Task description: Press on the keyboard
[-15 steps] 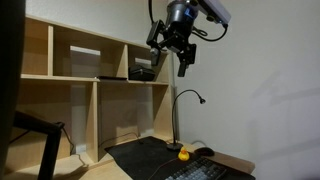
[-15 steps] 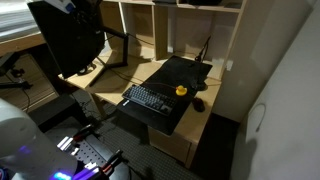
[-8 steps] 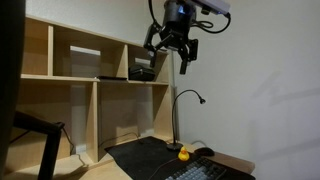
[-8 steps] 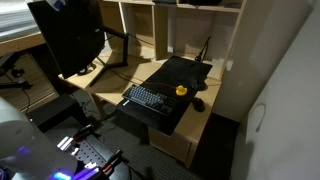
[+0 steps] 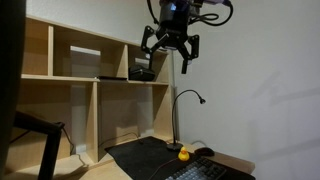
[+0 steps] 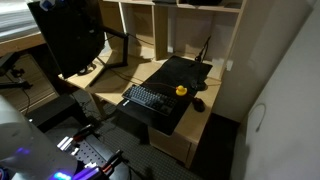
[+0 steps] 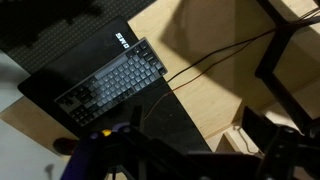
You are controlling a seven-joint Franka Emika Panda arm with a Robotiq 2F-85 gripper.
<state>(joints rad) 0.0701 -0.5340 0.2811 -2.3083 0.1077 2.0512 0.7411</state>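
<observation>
One keyboard (image 6: pixel 148 99) lies on a black mat (image 6: pixel 185 70) on the desk (image 6: pixel 125 80), and a small yellow duck (image 6: pixel 181 90) sits near its far corner. The fingers (image 5: pixel 147 42) hang high above the keyboard, spread apart and holding nothing.

One keyboard (image 6: pixel 150 99), one black mat (image 6: pixel 172 72), one mouse (image 6: pixel 200 104), one yellow duck (image 6: pixel 182 90), one gooseneck lamp (image 5: pixel 174 120), one monitor (image 6: pixel 65 40), one shelf unit (image 5: pixel 95 80), one desk (image 7: pixel 215 95)
</observation>
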